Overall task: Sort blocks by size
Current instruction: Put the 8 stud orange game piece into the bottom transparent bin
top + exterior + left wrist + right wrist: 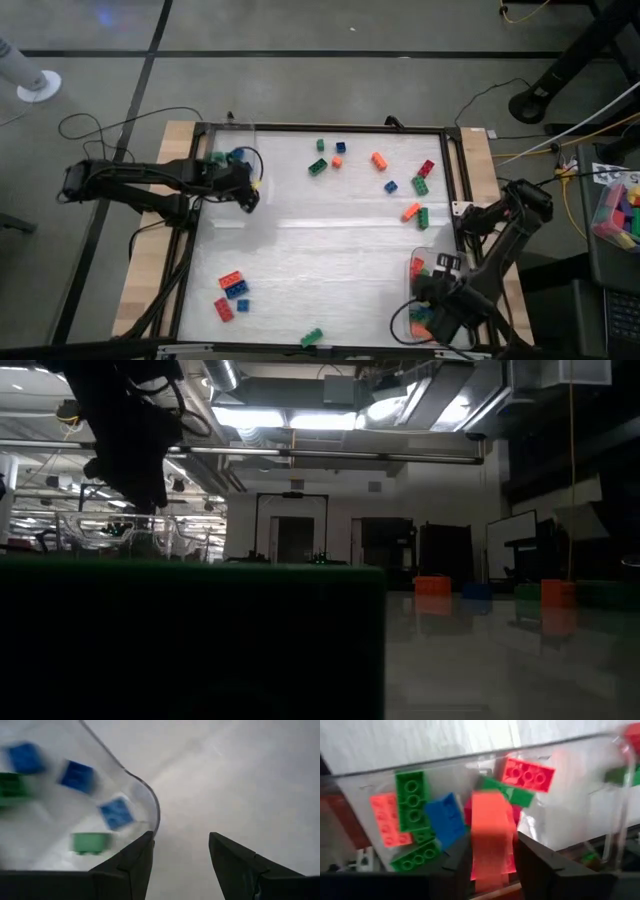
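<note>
White table (pixel 320 250) inside a dark frame, wooden strips along both sides. All places below are given relative to this table.

Left arm reaches in from the table's left side; left gripper (pixel 250 197) hangs at the upper-left part, just beside a clear container (pixel 228 150) in that corner. Left wrist view: fingers (pixel 132 862) apart, nothing between them, bare table under them, the container's curved rim (pixel 150 800) right next to one finger. Inside it small blue blocks (pixel 116 813) and two green ones (pixel 90 842).

Right arm comes in from the table's right side, bent down to the lower-right corner. Right gripper (pixel 437 318) sits over a second clear container (pixel 425 262) there. Right wrist view: an orange block (pixel 490 837) stands between the fingers (pixel 540 865), long side running away from the camera; the fingers lie close on both of its sides, but whether they clamp it or have let go I cannot tell. Behind it in the container: long green block (pixel 411 800), blue block (pixel 445 820), red block (pixel 527 774), pale orange block (pixel 387 820).

Loose blocks on the table: a group at the upper middle, green (pixel 317 167), blue (pixel 340 147), orange (pixel 379 160), red (pixel 426 168); an orange-and-green pair (pixel 416 214) at mid right; a red, orange and blue cluster (pixel 232 292) at lower left; one green block (pixel 312 338) at the bottom edge.

Low view: dark, a green block (pixel 190 640) fills the near foreground, a gripper hangs above it at top left, small orange, blue and green blocks (pixel 432 586) farther across the table.

Bin of coloured blocks (pixel 617 212) off the table's right side.
</note>
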Controlling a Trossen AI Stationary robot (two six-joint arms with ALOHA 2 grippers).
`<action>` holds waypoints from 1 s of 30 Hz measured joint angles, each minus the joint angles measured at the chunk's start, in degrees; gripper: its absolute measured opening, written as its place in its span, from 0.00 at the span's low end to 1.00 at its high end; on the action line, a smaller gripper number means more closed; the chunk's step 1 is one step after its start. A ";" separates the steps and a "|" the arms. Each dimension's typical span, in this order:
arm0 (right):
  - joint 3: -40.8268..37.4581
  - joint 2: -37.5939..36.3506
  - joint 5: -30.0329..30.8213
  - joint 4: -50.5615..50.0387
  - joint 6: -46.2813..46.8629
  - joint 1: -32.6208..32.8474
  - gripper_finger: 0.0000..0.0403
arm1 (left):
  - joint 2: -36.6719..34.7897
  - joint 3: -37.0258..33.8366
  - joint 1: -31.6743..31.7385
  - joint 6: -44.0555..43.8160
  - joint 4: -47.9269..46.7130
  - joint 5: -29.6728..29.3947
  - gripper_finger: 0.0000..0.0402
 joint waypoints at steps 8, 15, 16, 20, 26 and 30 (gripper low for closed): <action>0.00 0.00 -0.09 1.42 5.25 0.96 0.45 | 0.15 -0.20 -12.64 -3.63 -0.81 9.56 0.45; 0.00 0.00 -0.13 1.46 5.22 0.99 0.47 | 0.03 -0.09 -16.99 -4.62 -0.15 2.65 0.45; 0.00 0.00 -0.13 1.48 5.23 0.99 0.47 | 0.03 -0.09 -16.83 -4.36 -0.19 0.85 0.45; 0.00 0.00 -0.14 1.66 5.21 0.99 0.47 | 0.03 -0.11 -15.41 -2.02 -0.31 -4.38 0.45; 0.00 0.02 -0.13 1.70 5.21 0.99 0.47 | 0.14 -0.22 -14.81 5.96 8.19 -6.16 0.45; 0.00 0.02 0.57 1.79 5.19 0.96 0.47 | 0.12 -0.22 -15.46 14.86 12.43 -6.12 0.45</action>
